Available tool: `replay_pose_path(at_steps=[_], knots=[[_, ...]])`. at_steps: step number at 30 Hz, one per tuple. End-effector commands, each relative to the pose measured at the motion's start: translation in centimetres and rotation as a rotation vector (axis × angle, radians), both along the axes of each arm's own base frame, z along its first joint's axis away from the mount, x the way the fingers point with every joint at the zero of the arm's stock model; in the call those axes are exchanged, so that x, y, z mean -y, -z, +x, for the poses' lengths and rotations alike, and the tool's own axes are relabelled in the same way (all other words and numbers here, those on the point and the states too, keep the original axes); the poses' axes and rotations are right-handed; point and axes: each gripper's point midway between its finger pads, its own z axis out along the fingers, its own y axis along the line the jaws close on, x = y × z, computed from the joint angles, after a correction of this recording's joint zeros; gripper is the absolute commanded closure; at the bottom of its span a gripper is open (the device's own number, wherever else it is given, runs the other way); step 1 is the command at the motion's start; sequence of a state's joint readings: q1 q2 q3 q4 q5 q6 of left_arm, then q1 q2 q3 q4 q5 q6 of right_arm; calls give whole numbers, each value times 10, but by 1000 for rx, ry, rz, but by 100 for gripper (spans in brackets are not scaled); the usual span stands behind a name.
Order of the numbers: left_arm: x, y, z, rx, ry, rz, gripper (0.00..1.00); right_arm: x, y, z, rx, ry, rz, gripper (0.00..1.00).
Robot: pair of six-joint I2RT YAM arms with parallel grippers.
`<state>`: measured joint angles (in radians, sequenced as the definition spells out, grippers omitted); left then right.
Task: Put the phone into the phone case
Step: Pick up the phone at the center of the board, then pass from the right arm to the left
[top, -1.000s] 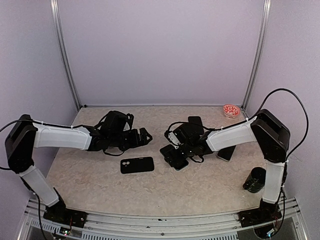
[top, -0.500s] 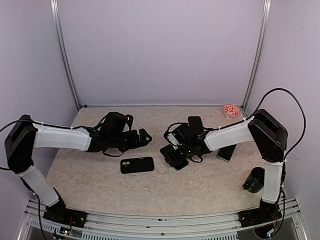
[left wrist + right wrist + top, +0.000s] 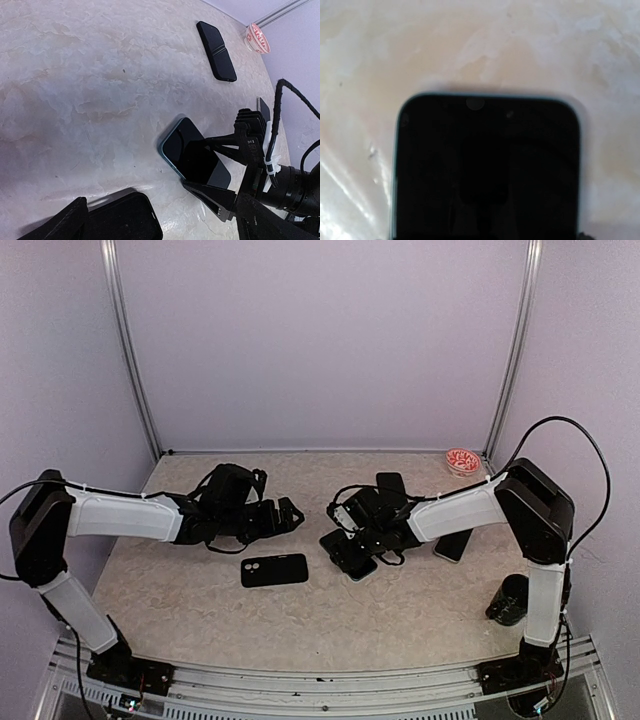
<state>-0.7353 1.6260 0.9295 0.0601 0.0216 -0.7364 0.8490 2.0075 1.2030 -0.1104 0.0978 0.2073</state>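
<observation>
Lavender walls close the worktop (image 3: pixel 180 605) on three sides; I see bare stone along the near edge and out to the left. The phone (image 3: pixel 192 157) lies flat at centre, dark face up. My right fingers (image 3: pixel 212 197) stand apart on either side of it, not clamped. The phone case (image 3: pixel 274 569) lies on the stone just left of the phone, not touching it. My left fingers (image 3: pixel 291 510) hover behind the case, spread wide and holding nothing.
</observation>
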Motion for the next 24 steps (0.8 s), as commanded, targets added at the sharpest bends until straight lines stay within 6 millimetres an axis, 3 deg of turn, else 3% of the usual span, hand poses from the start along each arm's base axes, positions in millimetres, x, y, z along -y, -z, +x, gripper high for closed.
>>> replay_pose_path(at_steps=[1,13,24], knots=[[6,-6,3,11,23,-25,1,1,-6,-5,29,-29,0,21],[28,0,0,-2,140,-37,1,-3,-61,-16,172,-144,134,24],[69,-8,-15,1,326,-98,1,-6,-103,-45,285,-268,251,23]])
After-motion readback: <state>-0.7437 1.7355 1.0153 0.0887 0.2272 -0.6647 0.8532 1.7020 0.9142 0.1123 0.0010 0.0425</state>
